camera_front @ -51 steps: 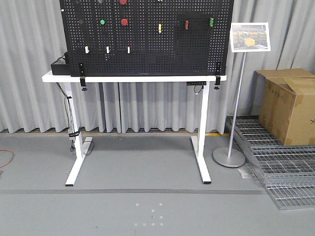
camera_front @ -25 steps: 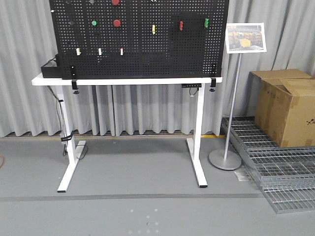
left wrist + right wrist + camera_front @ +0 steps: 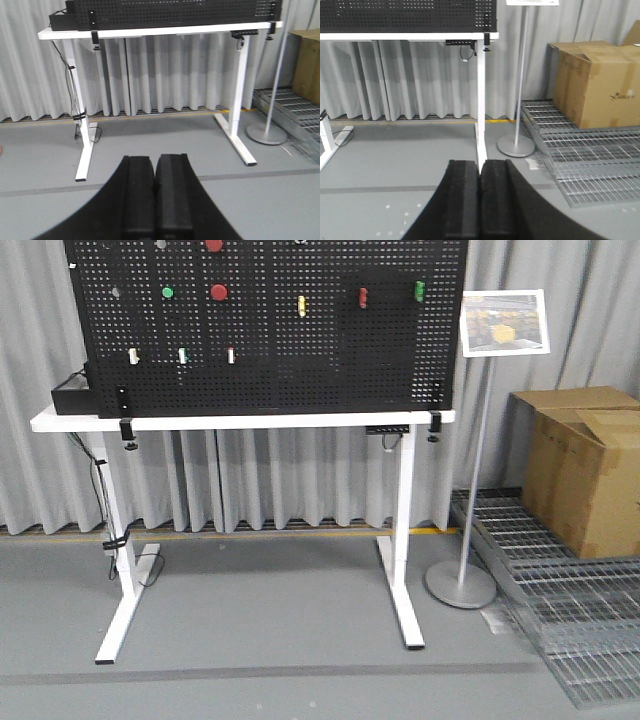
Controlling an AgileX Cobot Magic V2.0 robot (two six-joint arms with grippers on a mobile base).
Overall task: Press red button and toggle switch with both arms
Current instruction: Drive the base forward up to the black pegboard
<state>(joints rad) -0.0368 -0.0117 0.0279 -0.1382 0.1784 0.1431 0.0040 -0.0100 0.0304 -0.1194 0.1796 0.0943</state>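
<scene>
A black pegboard point(image 3: 270, 340) stands on a white table point(image 3: 240, 421) across the room. On it are a round red button point(image 3: 218, 292), a second red button point(image 3: 213, 245) at the top edge, a green button point(image 3: 167, 292), and small switches: three white ones point(image 3: 181, 356), a yellow point(image 3: 301, 306), a red point(image 3: 363, 297) and a green point(image 3: 419, 289). My left gripper point(image 3: 155, 162) is shut and empty, low above the floor and far from the board. My right gripper point(image 3: 480, 167) is shut and empty too. Neither gripper shows in the front view.
A sign on a metal stand point(image 3: 470, 440) with a round base point(image 3: 460, 585) stands right of the table. A cardboard box point(image 3: 585, 465) sits on metal floor grating point(image 3: 560, 610) at the right. Cables hang at the table's left leg point(image 3: 110, 540). Grey curtains hang behind.
The view has shifted: the table and pegboard have slid left and grown slightly larger in the front view. The box and the sign stand are nearly where they were.
</scene>
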